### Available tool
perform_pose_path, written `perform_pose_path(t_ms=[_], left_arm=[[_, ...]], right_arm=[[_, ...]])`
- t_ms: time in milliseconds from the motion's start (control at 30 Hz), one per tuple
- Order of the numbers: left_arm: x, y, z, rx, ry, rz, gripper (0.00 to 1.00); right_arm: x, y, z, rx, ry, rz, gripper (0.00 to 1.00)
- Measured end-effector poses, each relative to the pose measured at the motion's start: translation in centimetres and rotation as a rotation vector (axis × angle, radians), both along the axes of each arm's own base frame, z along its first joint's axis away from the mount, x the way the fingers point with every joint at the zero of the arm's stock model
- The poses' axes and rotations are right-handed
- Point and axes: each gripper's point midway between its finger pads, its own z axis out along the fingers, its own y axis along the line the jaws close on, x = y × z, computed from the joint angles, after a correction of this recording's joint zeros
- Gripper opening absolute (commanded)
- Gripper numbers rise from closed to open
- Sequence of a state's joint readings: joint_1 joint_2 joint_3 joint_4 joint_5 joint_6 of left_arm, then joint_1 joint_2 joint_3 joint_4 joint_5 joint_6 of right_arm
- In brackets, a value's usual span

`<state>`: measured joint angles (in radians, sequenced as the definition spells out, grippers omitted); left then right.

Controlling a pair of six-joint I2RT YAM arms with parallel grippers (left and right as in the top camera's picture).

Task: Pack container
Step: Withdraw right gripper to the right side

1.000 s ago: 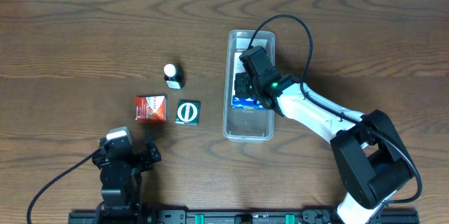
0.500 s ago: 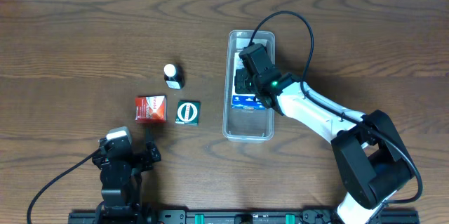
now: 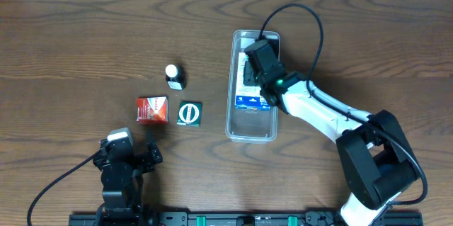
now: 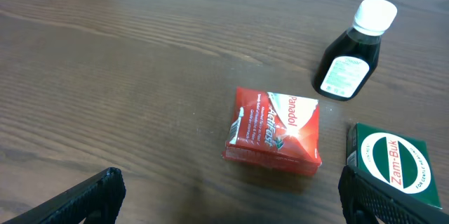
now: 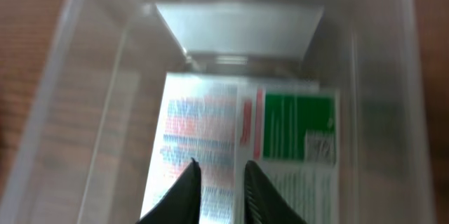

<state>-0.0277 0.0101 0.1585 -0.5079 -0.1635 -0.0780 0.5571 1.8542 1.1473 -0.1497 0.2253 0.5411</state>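
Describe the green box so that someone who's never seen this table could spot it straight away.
Find the long clear container near the middle of the wooden table. Of the three small things to its left, the green box lies nearest it, right beside a red box. It alone is dark green, with a white oval ring on top.

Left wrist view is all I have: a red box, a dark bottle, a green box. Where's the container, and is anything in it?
Observer: Overhead, the container lies to the right of the green box, apart from it, with a blue-and-white box inside.
Operator: And the right claw?
Observer: The right claw points down into the container's far half, fingers only slightly apart with nothing between them, over a box with green print.
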Motion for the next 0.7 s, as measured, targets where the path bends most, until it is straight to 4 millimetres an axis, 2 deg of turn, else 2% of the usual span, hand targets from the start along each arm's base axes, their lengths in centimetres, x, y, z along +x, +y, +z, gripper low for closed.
perform_pose_path(t_ms=[133,200,267,367,433,500,533,600,700], left_arm=[[0.0,0.0,0.0,0.0,0.0,0.0,0.98],[0.0,0.0,0.0,0.0,0.0,0.0,0.98],[0.0,0.0,0.0,0.0,0.0,0.0,0.98],[0.0,0.0,0.0,0.0,0.0,0.001,0.98],[0.0,0.0,0.0,0.0,0.0,0.001,0.98],[0.0,0.0,0.0,0.0,0.0,0.001,0.98],[0.0,0.0,0.0,0.0,0.0,0.0,0.98],[0.0,0.0,0.0,0.0,0.0,0.0,0.98],[0.0,0.0,0.0,0.0,0.0,0.0,0.98]], right_arm=[[0.6,0.4,1.3,0.015,-0.044,0.026,0.24],[0.4,0.4,2.8,0.026,-0.062,0.035,0.28],[-0.2,0.1,5.3,0.04,-0.087,0.043,0.34],[-1.9,-1.5,10.9,0.069,-0.142,0.041,0.48],[-3.5,-4.1,14.8,0.082,-0.175,0.013,0.59],[-5.0,-7.6,17.6,0.09,-0.193,-0.05,0.8],[-5.6,-9.3,18.4,0.086,-0.195,-0.086,0.87],[-6.9,-13.6,19.5,0.07,-0.191,-0.177,0.94],[-8.4,-18.8,19.4,0.039,-0.15,-0.311,0.99]])
